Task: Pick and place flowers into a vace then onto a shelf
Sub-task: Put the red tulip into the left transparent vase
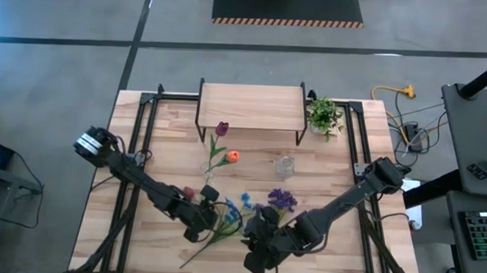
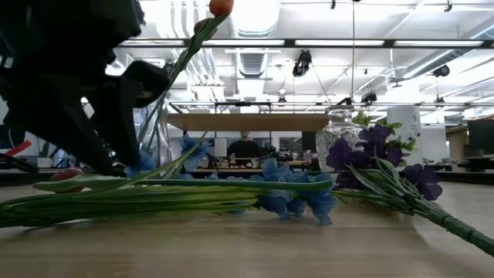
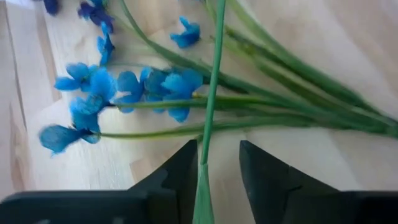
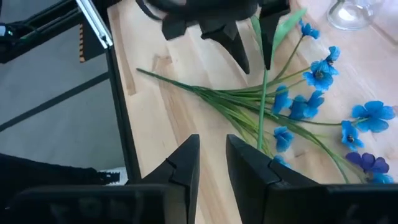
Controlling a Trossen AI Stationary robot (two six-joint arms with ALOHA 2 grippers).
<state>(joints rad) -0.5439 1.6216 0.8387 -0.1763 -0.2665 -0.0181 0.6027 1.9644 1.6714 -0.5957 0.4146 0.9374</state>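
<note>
At the near edge of the light wooden worktop (image 1: 144, 149), the right claw (image 4: 212, 163) is hovering with its fingers slightly parted, gripping nothing. Just beside it the left claw (image 3: 217, 168) is straddling a thin green stem (image 3: 211, 93), fingers parted around it; I cannot tell whether they are pinching it. The blue spray (image 1: 232, 208) and purple bunch (image 1: 282, 199) are lying flat there. Farther back a glass vase (image 1: 285, 165) is standing, then the shelf (image 1: 250, 104) beside a potted plant (image 1: 323, 115). Beyond, a person (image 2: 245, 147) is sitting in the bright room.
</note>
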